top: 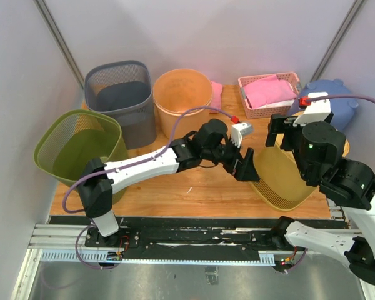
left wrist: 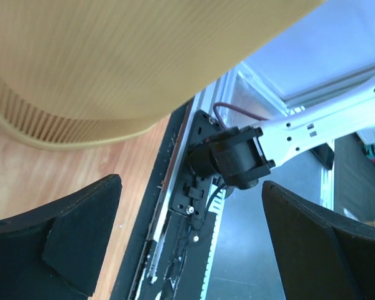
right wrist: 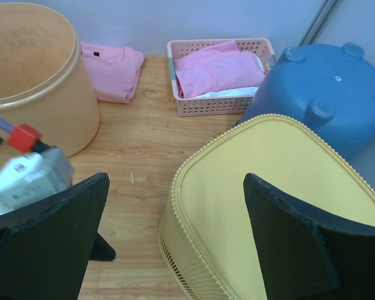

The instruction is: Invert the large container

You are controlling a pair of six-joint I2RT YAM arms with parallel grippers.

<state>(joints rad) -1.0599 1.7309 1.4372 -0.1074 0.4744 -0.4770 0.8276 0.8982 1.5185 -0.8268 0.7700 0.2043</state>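
**Top view.** Yellow basket (top: pixel 281 178) at 4 o'clock on the desk (top: pixel 194 187), just short of the near edge. Left hand (top: pixel 240 164) just beside the basket's 9 o'clock side, fingers spread with nothing between them; contact with the basket not discernible. Right hand (top: pixel 280 132) above the basket's 12 o'clock edge, fingers parted and holding nothing. Green bin (top: pixel 81 147) at 9 o'clock, grey bin (top: pixel 120 94) at 11 o'clock, orange bucket (top: pixel 182 97) at 12 o'clock, pink basket (top: pixel 269 94) at 1 o'clock, blue tub (top: pixel 337 103) at 2 o'clock.

**Left wrist view.** Ribbed wall and rim of the yellow basket (left wrist: pixel 112 62) across 10 to 1 o'clock, above the fingers (left wrist: pixel 62 244) and not between them. Fingers set well apart at 7 and 5 o'clock, gripping nothing. Desk wood (left wrist: pixel 25 181) at 9 o'clock; black rail (left wrist: pixel 175 206) at centre; white link of the right arm (left wrist: pixel 319 125) at 3 o'clock.

**Right wrist view.** Yellow basket (right wrist: pixel 281 187) at 4 o'clock, closed base facing up, rim down on the desk. Fingers (right wrist: pixel 50 244) wide apart, one at 8 o'clock over bare desk, the other at 4 o'clock in front of the basket's base; nothing clasped. Blue tub at 1 o'clock, feet up, behind the basket. Pink basket at 12 o'clock holding pink cloth (right wrist: pixel 215 65). Orange bucket at 10 o'clock, upright.
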